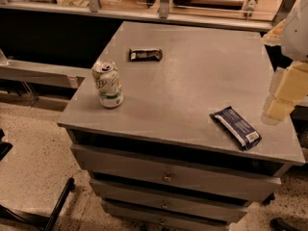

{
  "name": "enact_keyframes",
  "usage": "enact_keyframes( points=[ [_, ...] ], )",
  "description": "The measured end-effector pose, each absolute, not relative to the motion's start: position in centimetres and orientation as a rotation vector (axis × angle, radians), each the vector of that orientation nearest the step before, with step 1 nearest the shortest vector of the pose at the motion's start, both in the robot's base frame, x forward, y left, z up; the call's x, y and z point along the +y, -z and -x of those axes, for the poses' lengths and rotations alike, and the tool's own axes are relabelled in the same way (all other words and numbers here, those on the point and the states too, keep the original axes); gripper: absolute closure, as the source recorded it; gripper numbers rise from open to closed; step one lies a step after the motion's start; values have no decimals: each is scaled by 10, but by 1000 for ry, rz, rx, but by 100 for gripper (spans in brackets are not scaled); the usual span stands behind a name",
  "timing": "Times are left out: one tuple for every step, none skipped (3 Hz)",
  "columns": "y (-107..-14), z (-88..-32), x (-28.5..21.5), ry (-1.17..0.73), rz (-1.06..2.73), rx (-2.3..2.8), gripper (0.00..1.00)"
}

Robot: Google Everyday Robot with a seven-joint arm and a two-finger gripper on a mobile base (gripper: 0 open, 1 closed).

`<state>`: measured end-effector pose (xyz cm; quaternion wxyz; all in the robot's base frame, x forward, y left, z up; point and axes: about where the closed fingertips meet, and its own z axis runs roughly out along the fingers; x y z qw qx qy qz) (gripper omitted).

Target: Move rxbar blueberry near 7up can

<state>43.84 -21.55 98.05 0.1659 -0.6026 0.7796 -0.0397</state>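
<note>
Above the grey drawer fronts (166,177), at the cabinet top's near right corner, lies the rxbar blueberry (236,127), its long axis running 10 to 4 o'clock. My gripper (279,107) hangs just beside it, at its 2 o'clock; it is open. The 7up can (108,83) stands well apart, at the bar's 10 o'clock.

Cream blocky end effector (281,100) at right, white arm (297,30)
</note>
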Motion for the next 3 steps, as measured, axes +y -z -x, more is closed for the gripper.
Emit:
enact_keyframes(
  points=[
    [-981, -438, -215, 113, 1716, 2220, 0],
    [-977, -444, -214, 55, 1715, 2212, 0],
    [-945, -464, -209, -33, 1684, 2279, 0]
  ],
)
